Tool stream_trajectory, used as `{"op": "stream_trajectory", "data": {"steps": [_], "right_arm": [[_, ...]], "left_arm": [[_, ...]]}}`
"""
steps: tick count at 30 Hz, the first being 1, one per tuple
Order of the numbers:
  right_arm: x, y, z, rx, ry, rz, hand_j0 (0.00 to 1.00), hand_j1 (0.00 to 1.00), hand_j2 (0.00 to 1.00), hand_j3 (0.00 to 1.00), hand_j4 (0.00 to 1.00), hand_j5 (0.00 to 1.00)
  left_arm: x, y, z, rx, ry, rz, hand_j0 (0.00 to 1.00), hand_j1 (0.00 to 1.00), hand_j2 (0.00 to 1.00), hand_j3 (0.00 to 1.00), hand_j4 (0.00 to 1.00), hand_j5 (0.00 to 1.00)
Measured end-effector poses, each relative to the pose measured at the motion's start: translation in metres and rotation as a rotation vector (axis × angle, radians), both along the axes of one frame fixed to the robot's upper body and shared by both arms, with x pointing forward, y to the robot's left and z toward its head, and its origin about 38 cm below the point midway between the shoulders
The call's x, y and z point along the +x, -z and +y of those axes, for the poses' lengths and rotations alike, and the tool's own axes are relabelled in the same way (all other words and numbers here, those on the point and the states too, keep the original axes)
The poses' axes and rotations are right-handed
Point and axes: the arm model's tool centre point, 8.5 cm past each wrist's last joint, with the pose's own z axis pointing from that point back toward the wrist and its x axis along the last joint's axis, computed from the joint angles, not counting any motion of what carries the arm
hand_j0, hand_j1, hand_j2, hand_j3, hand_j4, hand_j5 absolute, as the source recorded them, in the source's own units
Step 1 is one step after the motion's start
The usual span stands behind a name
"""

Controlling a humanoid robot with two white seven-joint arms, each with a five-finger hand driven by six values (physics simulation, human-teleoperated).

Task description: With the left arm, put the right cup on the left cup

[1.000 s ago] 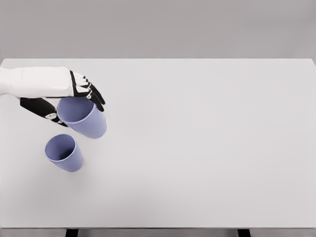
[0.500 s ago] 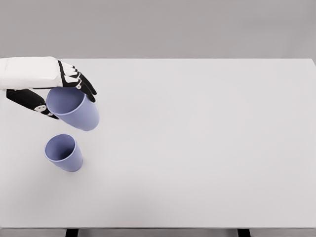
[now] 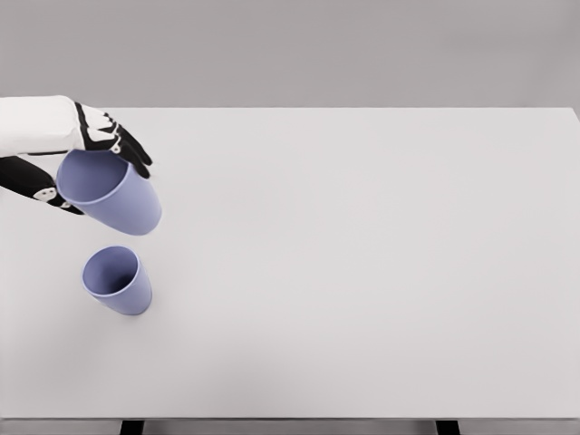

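Nearest the camera, toward the table's (image 3: 362,272) front-left part, the left cup (image 3: 117,279) stands on the surface, lavender, mouth open upward and clear of anything.

Beyond it and a little to the left, the held cup (image 3: 110,191) hangs off the table, same lavender, tilted so its mouth faces up and left while its base points down and right. Cups apart, not touching.

Left hand (image 3: 80,156) farthest back, arm entering from the left edge; black fingers (image 3: 130,148) curled over the rim's far side, thumb at the near-left side. Pinching the held cup at the rim.

Key relation: target cup lies toward the camera from the hand and slightly right of it. Judgement: cup needs carrying nearward and righting before lowering.

Right hand out of sight.
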Motion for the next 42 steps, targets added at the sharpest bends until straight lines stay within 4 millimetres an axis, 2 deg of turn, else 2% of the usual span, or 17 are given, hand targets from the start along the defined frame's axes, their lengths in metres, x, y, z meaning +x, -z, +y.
{"op": "stream_trajectory", "data": {"steps": [6,12,25,42], "right_arm": [[0.000,0.000,0.000,0.000,0.000,0.000,1.00,1.00,1.00,1.00,1.00,1.00],[0.000,0.000,0.000,0.000,0.000,0.000,1.00,1.00,1.00,1.00,1.00,1.00],[0.000,0.000,0.000,0.000,0.000,0.000,1.00,1.00,1.00,1.00,1.00,1.00],[0.000,0.000,0.000,0.000,0.000,0.000,1.00,1.00,1.00,1.00,1.00,1.00]], "left_arm": [[-0.005,-0.001,0.015,0.021,-0.041,0.007,0.65,0.65,0.65,0.65,0.65,0.65],[-0.008,0.012,0.021,0.039,-0.056,0.050,0.65,0.65,0.65,0.65,0.65,0.65],[-0.017,0.025,0.040,0.065,-0.108,0.104,0.66,0.66,0.66,0.66,0.66,0.66],[-0.018,0.034,0.040,0.063,-0.109,0.133,0.66,0.66,0.66,0.66,0.66,0.66]]}}
